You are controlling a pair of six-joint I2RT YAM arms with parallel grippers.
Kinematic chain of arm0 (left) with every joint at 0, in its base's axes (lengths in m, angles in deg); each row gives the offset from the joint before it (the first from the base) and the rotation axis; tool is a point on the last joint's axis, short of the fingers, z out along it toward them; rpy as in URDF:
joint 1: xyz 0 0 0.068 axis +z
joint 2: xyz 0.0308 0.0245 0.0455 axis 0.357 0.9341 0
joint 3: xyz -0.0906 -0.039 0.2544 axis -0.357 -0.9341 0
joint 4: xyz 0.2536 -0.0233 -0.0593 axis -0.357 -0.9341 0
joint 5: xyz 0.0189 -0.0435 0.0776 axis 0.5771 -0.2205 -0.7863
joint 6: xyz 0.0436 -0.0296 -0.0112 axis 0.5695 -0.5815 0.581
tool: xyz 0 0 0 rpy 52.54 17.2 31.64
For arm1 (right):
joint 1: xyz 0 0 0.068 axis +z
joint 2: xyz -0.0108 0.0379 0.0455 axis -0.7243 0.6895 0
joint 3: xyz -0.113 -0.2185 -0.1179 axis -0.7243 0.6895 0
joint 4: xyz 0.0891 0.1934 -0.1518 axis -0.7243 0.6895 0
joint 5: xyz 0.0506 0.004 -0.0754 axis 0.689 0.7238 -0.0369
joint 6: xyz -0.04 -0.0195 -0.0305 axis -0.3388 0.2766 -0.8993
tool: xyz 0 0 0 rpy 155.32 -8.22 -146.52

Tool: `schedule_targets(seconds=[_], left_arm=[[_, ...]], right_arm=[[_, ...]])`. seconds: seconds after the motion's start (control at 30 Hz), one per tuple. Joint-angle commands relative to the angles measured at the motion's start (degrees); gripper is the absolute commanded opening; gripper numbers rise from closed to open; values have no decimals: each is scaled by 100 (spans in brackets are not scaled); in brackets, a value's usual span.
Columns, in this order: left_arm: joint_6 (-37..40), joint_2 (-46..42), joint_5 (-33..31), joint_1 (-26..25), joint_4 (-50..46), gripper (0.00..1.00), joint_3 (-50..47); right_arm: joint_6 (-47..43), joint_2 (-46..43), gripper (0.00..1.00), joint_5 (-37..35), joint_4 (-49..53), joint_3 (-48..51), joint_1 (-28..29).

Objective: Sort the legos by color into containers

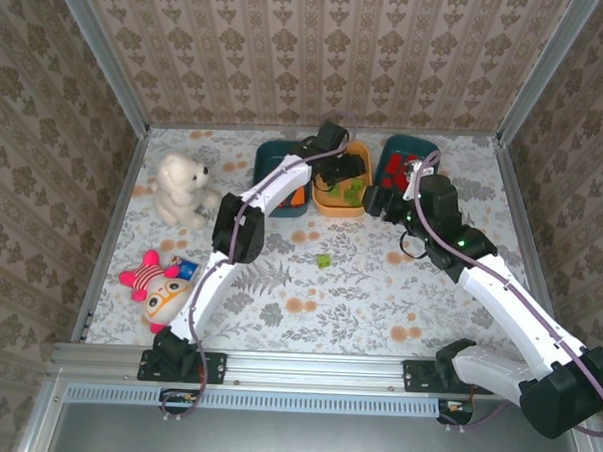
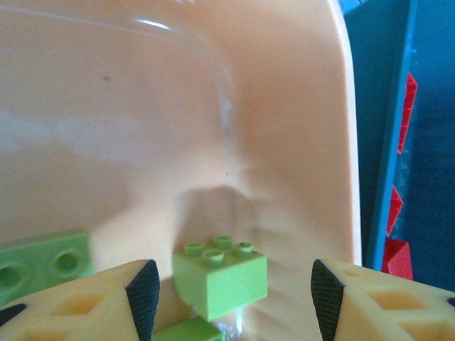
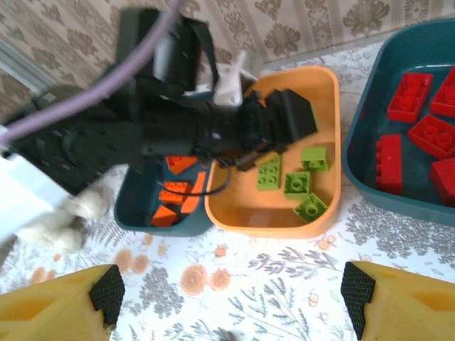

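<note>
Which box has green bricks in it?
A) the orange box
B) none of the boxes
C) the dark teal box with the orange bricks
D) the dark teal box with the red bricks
A: in the right wrist view, the green bricks lie on the floor of the orange box.

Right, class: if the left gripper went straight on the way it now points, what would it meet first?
Most likely the green brick, which lies straight ahead of the left gripper, its jaws open, inside the orange bin. Past the brick is the bin's floor, though depth is unclear.
</note>
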Motion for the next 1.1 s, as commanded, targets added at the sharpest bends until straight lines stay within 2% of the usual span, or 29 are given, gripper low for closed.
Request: schedule_targets(seconds=[0.0, 0.13, 0.33, 0.6, 0.73, 0.83, 0.93, 1.07], left_arm=[[-108, -1393, -103, 211, 43, 62, -733], [-57, -3087, -225, 402, 778, 64, -2949], [591, -5518, -30, 461, 923, 71, -5965], [346, -8668, 5, 325, 919, 75, -9158], [-17, -9937, -68, 224, 840, 77, -10134], [-233, -10606, -229, 215, 601, 78, -10509], [-317, -11046, -355, 217, 400, 79, -10646], [-329, -11191, -376, 223, 284, 79, -10633]], right_arm=[[-508, 129, 82, -220, 508, -72, 240], [-467, 478, 81, -259, 689, 48, 705], [-190, 1259, 81, -274, 397, 57, 1380], [45, 2985, 80, 87, 1281, -841, 1556], [101, 3511, 80, 158, 1406, -1125, 1659], [249, 3719, 80, 135, 1445, -1196, 1688], [346, 3952, 79, 62, 1595, -1254, 1696], [337, 4148, 71, 186, 1499, -1317, 1714]])
